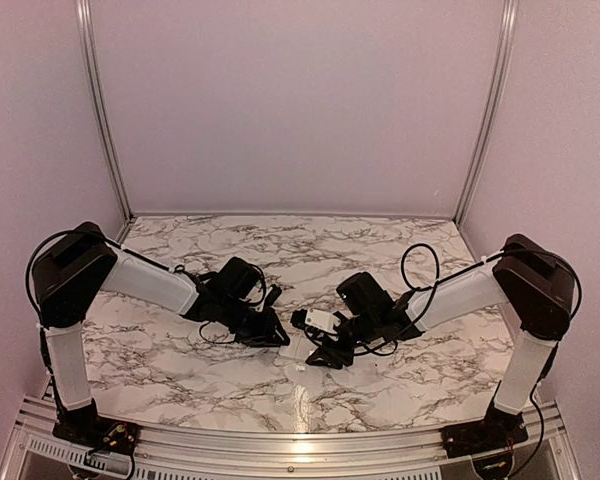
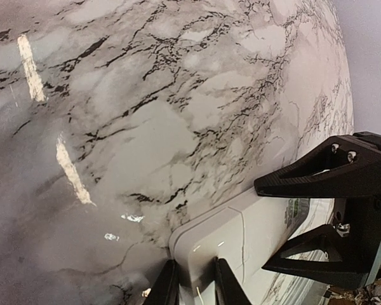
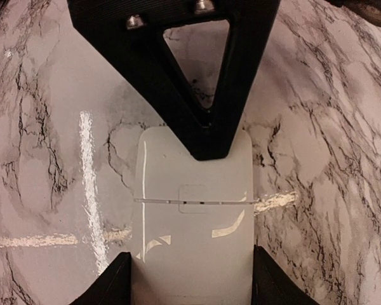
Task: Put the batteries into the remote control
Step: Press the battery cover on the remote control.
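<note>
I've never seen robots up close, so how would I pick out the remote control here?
Start at the marble table, then follow the right arm to its black tool. Clamped in that tool is the remote control, a flat white slab with rounded corners and a thin seam across it. It is plain white; the table is veined, the tool black.

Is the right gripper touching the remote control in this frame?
Touching. The right wrist view shows the remote control wedged between the right gripper's fingers, with both of its long sides flush against them and no gap showing.
</note>
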Action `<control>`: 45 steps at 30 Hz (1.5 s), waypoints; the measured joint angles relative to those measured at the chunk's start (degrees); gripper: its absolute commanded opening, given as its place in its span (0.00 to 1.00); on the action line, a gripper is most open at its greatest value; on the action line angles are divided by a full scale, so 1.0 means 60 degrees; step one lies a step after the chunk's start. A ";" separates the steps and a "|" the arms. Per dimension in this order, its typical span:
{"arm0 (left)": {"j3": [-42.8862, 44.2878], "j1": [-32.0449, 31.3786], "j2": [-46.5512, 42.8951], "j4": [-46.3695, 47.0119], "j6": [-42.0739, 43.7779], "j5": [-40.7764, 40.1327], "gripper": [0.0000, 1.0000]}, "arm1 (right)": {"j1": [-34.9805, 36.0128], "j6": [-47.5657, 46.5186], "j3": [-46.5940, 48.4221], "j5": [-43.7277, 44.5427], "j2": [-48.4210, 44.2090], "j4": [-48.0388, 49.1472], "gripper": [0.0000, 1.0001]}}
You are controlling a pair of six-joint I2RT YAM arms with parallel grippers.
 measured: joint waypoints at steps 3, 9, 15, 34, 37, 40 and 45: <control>-0.0007 0.0000 0.0004 0.0018 -0.0025 0.0026 0.00 | 0.0000 0.0000 -0.0025 -0.0004 0.0000 0.0058 0.01; -0.0277 0.0004 -0.0044 0.0466 -0.0284 0.0015 0.20 | 0.0000 -0.0007 -0.0069 0.0000 -0.0015 0.0106 0.01; -0.0973 0.0004 -0.0244 0.1479 -0.0495 -0.0200 0.28 | 0.0000 -0.0055 -0.0233 0.0022 -0.0058 0.0368 0.01; -0.1304 -0.0095 -0.0579 0.1716 0.0168 -0.0594 0.25 | 0.0044 -0.0266 -0.0357 0.0033 -0.0095 0.0616 0.01; -0.1195 -0.0106 -0.0576 0.1508 0.0313 -0.0710 0.20 | 0.0044 -0.0270 -0.0357 0.0033 -0.0095 0.0616 0.01; -0.1075 -0.0102 -0.0572 0.1195 0.0331 -0.0750 0.19 | 0.0044 -0.0266 -0.0361 0.0036 -0.0095 0.0616 0.00; -0.1016 -0.0106 -0.0568 0.0984 0.0306 -0.0783 0.31 | 0.0044 -0.0266 -0.0408 0.0033 -0.0095 0.0714 0.01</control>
